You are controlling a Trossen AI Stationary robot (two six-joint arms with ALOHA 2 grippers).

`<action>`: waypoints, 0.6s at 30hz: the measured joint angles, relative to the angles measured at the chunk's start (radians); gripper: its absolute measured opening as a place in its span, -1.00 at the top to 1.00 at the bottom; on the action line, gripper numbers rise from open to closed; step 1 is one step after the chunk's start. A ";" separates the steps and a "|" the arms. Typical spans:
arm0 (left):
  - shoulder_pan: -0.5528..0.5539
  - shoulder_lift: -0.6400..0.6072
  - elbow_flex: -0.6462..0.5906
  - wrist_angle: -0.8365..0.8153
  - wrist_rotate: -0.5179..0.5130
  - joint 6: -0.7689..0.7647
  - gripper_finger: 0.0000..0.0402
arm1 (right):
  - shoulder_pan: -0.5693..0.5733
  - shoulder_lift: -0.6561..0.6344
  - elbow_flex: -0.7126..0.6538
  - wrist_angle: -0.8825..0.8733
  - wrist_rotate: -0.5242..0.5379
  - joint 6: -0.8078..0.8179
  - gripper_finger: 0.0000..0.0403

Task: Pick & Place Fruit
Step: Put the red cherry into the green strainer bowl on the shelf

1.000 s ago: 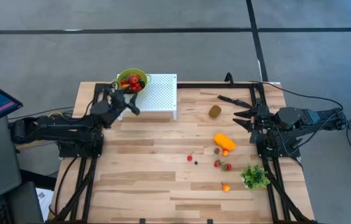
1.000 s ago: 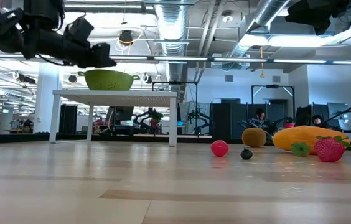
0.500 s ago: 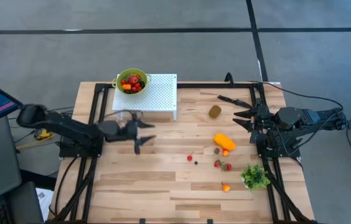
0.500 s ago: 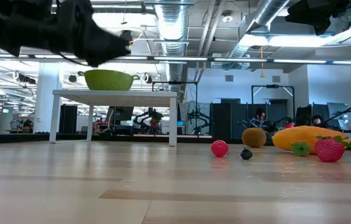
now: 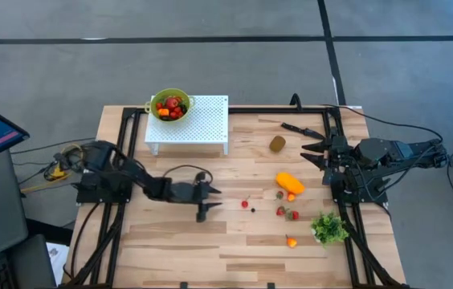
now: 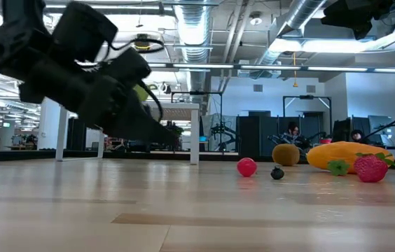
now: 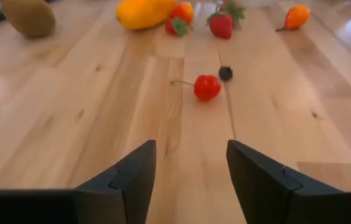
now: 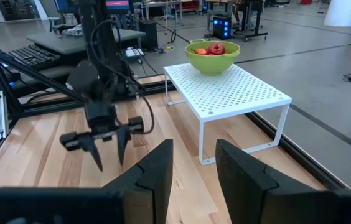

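I see a pale wooden plank table (image 5: 186,241) with visible grain, and at its far left a white perforated metal rack (image 5: 202,120) on thin legs. A glossy lime-green bowl (image 5: 170,103) sits on the rack's left corner, holding red and orange fruit.

The loose fruit lies on the right half of the table. There is a small round red cherry (image 7: 207,86) with a thin stem, and a tiny dark berry (image 7: 225,73) just beside it. Farther right lie an elongated smooth orange fruit (image 5: 289,182), a couple of strawberries (image 5: 291,214) with green tops, and a small orange piece (image 5: 291,241) nearer the front. A dull brownish oval kiwi (image 5: 277,144) sits alone toward the far side.

My left gripper (image 5: 208,199) is stretched low across the middle of the table, pointing right at the cherry but well short of it. Its two dark fingers stand apart with bare wood between them, holding nothing.

The right gripper (image 5: 311,152) waits at the far right edge, fingers partly apart and empty.

A black knife (image 5: 300,128) lies near the right arm, and a green leafy bunch (image 5: 329,228) sits at the front right. Nothing lies between the left gripper and the cherry.
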 joint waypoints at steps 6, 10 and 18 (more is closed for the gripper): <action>-0.002 0.073 0.083 0.007 -0.002 -0.079 -0.04 | 0.000 0.000 0.000 0.000 0.000 0.000 0.42; -0.018 0.130 0.123 0.003 -0.003 -0.081 -0.14 | 0.000 0.000 0.000 0.000 0.000 0.000 0.42; -0.036 0.285 0.250 0.012 -0.011 -0.065 -0.43 | 0.000 0.000 0.000 0.000 0.000 0.000 0.42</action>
